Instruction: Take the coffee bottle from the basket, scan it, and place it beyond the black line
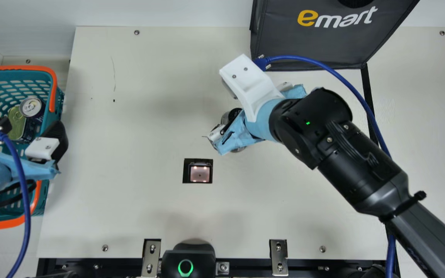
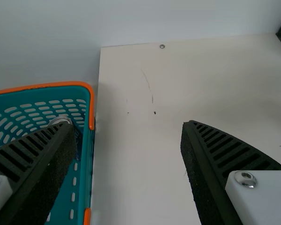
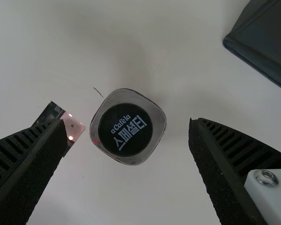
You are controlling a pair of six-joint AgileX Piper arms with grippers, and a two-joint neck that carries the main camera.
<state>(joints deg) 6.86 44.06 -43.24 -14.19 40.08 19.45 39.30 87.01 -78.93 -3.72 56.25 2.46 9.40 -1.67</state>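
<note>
In the main view my right gripper (image 1: 235, 135) is over the table's middle, partly hiding the coffee bottle (image 1: 230, 115). The right wrist view looks down on the bottle's (image 3: 126, 129) dark round cap, standing between the spread fingers of my right gripper (image 3: 129, 123), with space on both sides. My left gripper (image 1: 31, 133) hangs open above the right side of the teal basket (image 1: 54, 87); in its wrist view nothing is between the fingers of the left gripper (image 2: 126, 129). The scanner window (image 1: 199, 173) lies in the tabletop, and the black line (image 1: 366, 87) runs farther right.
A silver-topped can (image 1: 31, 106) and a green tin (image 1: 16, 121) are inside the basket. A dark bag (image 1: 323, 44) stands at the back right, beside the line. A blue cable (image 1: 355, 92) loops alongside my right arm. Bare tabletop lies between basket and scanner.
</note>
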